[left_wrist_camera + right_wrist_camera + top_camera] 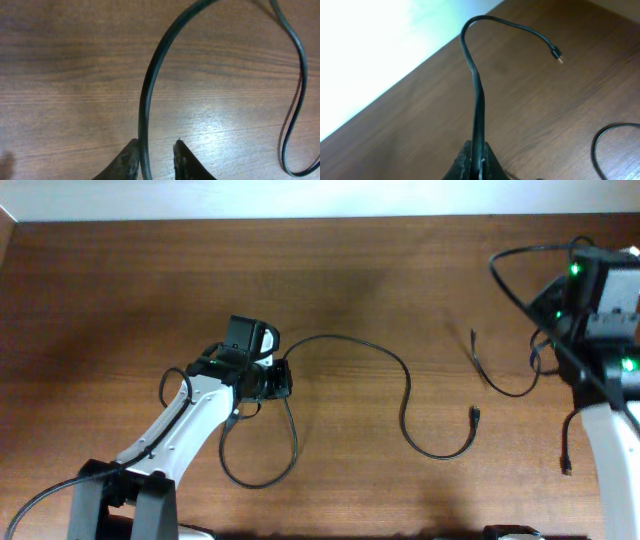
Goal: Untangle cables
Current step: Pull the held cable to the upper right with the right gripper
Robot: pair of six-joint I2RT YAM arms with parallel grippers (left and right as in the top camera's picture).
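One long thin black cable (405,385) loops under my left arm, passes my left gripper (283,378) and snakes right to a plug (475,416). In the left wrist view this cable (150,85) runs between the fingers of the left gripper (155,142). It rests against the left finger (127,160), and a gap separates it from the right finger. A shorter cable (505,392) curves from its plug (472,335) to my right gripper (545,348). The right gripper (476,145) is shut on that cable (477,85), whose metal-tipped plug (556,52) sticks up ahead.
The wooden table's far edge (300,220) meets a white wall. Thick black robot wires (515,265) arc by the right arm. Another thin cable end (567,468) lies beside the right arm's base. A black cable arc (600,145) shows at the right wrist view's lower right.
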